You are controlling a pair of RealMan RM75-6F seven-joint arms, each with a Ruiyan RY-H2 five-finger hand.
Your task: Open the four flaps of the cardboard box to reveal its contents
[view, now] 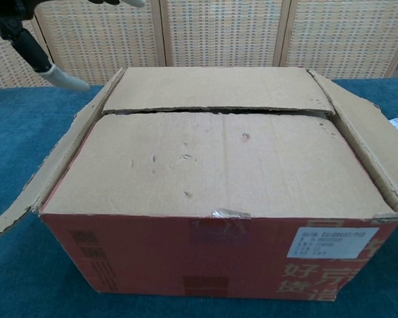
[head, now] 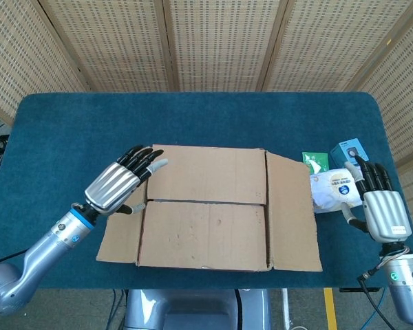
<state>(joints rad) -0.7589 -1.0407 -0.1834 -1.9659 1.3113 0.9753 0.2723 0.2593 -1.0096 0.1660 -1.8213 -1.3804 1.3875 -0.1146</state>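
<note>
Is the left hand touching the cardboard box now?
Cannot tell. In the head view the left hand overlaps the cardboard box; the chest view shows only fingertips, neither contact nor gap.

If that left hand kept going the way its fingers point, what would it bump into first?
Probably the far top flap of the cardboard box: the left hand points right across it. The hand's height is unclear, so it might pass just above.

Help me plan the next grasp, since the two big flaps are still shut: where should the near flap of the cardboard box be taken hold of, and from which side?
Probably along the near flap's free edge at the centre seam, where it meets the far flap. That edge shows a slight gap, while the front edge is the hinge. Come from above, hook fingertips under, and fold it toward the robot. The left hand hovers nearest.
</note>
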